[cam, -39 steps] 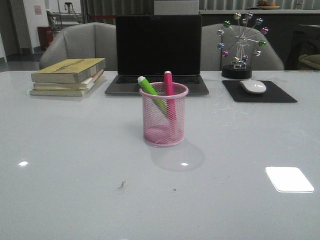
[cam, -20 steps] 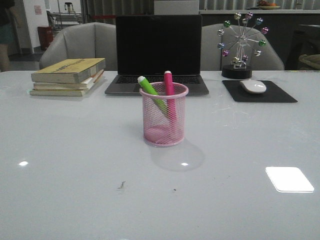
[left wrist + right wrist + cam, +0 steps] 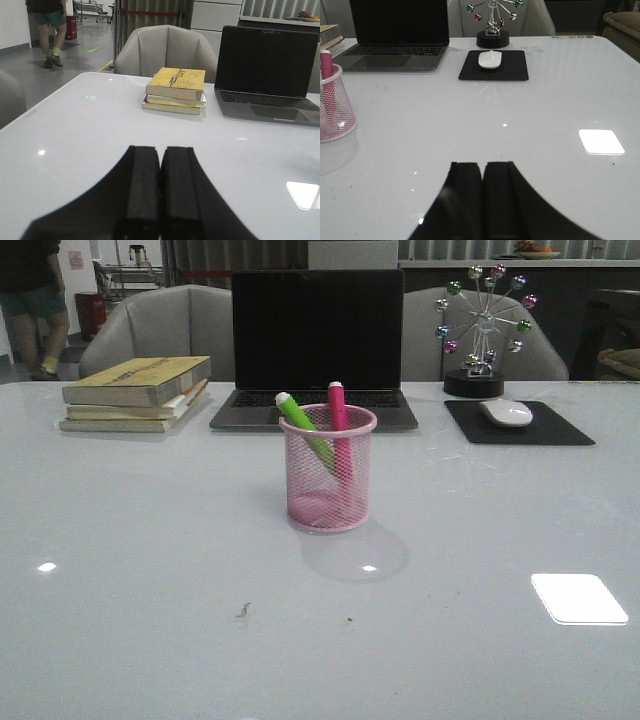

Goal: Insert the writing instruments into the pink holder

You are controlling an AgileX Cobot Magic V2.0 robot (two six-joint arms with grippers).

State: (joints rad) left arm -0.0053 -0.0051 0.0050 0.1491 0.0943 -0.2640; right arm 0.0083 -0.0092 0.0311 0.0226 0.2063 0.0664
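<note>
Laptop (image 3: 316,345), books (image 3: 137,393), mouse (image 3: 506,413) behind pink holder (image 3: 328,469); both grippers' fingers pressed together, empty

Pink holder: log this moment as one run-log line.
pink holder: upright on table | green marker: inside, leaning | pink marker: inside | left gripper: shut, empty | right gripper: shut, empty

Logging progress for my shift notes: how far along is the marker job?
It looks finished. The green marker and the pink marker both stand in the pink cup, tips poking above its rim. Nothing is in hand: the left pincer and the right pincer are shut and empty, each well above bare table. No other marker shows on the table, so nothing seems left.
</note>
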